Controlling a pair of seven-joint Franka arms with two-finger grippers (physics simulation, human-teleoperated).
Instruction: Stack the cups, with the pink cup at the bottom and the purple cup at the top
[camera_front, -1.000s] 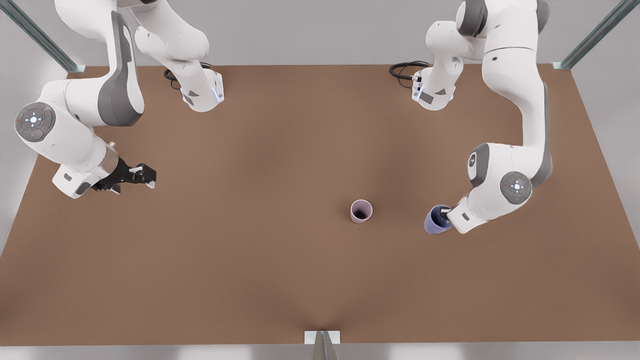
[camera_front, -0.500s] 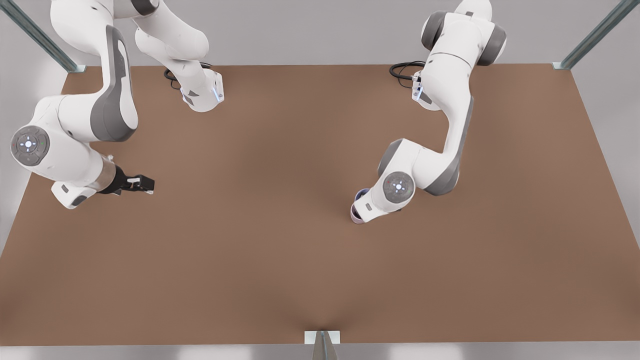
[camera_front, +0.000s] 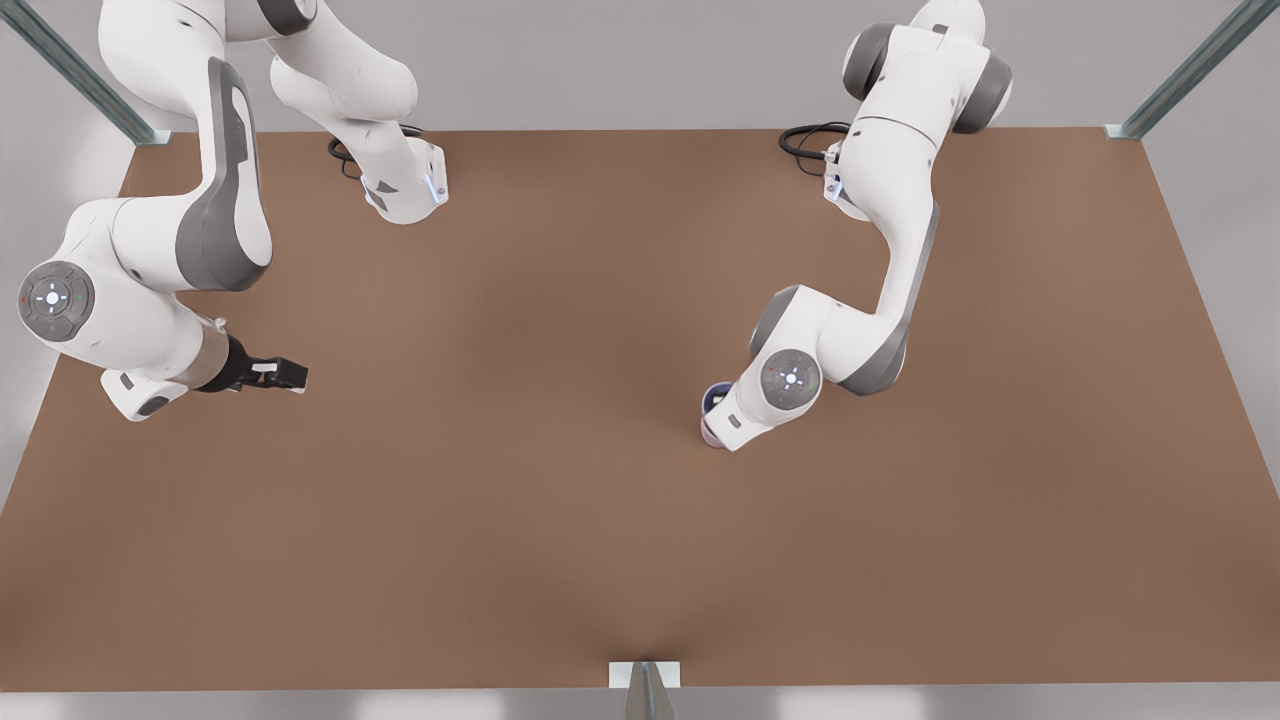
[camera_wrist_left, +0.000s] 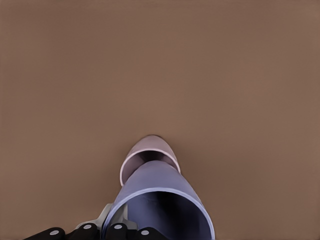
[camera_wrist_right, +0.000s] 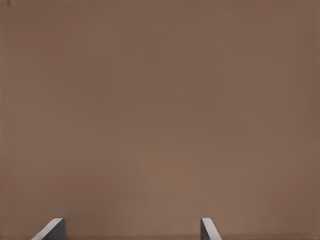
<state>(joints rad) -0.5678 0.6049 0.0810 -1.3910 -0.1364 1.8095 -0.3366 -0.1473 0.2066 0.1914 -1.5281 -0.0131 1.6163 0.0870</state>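
In the left wrist view, my left gripper (camera_wrist_left: 118, 229) is shut on the rim of the bluish lavender purple cup (camera_wrist_left: 157, 202). The cup's base points into the mouth of the pale pink cup (camera_wrist_left: 150, 150) standing on the table; I cannot tell whether they touch. In the front view this arm's wrist covers both, leaving a sliver of the purple cup (camera_front: 714, 395) and of the pink cup (camera_front: 707, 433). My right gripper (camera_front: 291, 375) waits open and holds nothing, high over the table at the front view's left; its fingertips (camera_wrist_right: 51, 228) show over bare table.
The brown table (camera_front: 560, 540) has metal frame posts at its far corners and a small bracket (camera_front: 645, 675) at the middle of its near edge. Both arm bases, with black cables, stand along the far edge.
The left arm carried the purple cup from the front view's right to over the pink cup, then settled slightly. The right arm drifted a little toward the table's near edge.
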